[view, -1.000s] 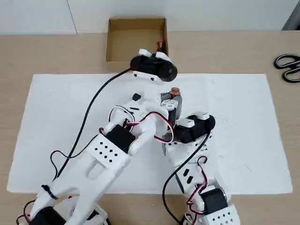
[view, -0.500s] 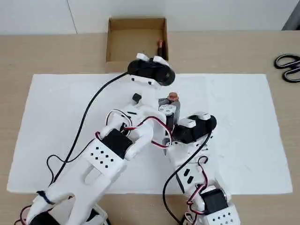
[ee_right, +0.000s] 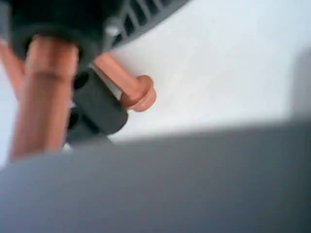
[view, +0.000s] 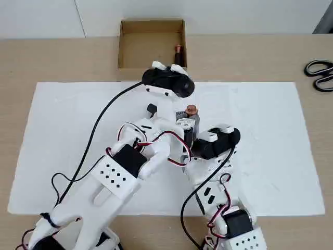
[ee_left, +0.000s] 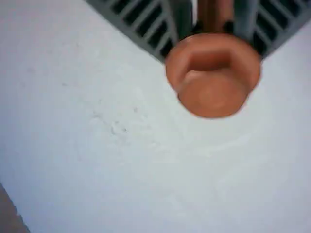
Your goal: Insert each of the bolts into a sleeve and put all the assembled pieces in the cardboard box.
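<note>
left arm (view: 130, 156) is leaning forward, just short of the cardboard box (view: 125, 52) | left gripper (view: 188, 121) is squeezing a copper bolt (view: 191, 109) | right gripper (view: 184, 155): grip can't be told

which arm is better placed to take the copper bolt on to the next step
Left, probably: the left gripper is shut on the bolt in its wrist view, and the cardboard box lies just beyond it in the high view.

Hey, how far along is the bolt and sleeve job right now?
Done: one copper piece, seemingly assembled, lies in the cardboard box. In hand: the left gripper holds a bolt over the white sheet. Left: boxing that bolt, plus a small black piece, likely a sleeve, loose on the sheet.
</note>
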### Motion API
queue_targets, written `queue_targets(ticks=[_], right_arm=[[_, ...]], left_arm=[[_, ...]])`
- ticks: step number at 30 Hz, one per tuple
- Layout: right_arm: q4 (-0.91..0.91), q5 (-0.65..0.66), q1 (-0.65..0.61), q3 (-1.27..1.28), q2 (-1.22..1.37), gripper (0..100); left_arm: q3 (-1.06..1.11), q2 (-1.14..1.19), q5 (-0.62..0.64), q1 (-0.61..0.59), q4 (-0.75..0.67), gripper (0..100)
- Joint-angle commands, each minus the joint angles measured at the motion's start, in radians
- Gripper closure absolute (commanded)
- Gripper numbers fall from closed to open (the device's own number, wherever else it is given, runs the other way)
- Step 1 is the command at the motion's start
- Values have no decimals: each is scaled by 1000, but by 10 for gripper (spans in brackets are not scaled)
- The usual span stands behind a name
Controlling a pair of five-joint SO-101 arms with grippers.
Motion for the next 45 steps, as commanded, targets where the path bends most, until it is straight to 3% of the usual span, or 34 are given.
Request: queue_targets(ticks=[1,23,30,38,45], right_arm=[[-25,-11,10,-3,-15,995],[-25,-11,8,-5,-15,995],[-25,-9,8,-5,-15,995],[-25,-9,8,-5,-15,995],[-25,-9,8,-3,-15,995]], left_arm=[[13,-34,8,-3,5,994],[21,-35,6,-3,69,991],[16,-41,11,-3,103,743],[4,-43,11,-8,107,724],[-87,-44,11,-221,112,724]])
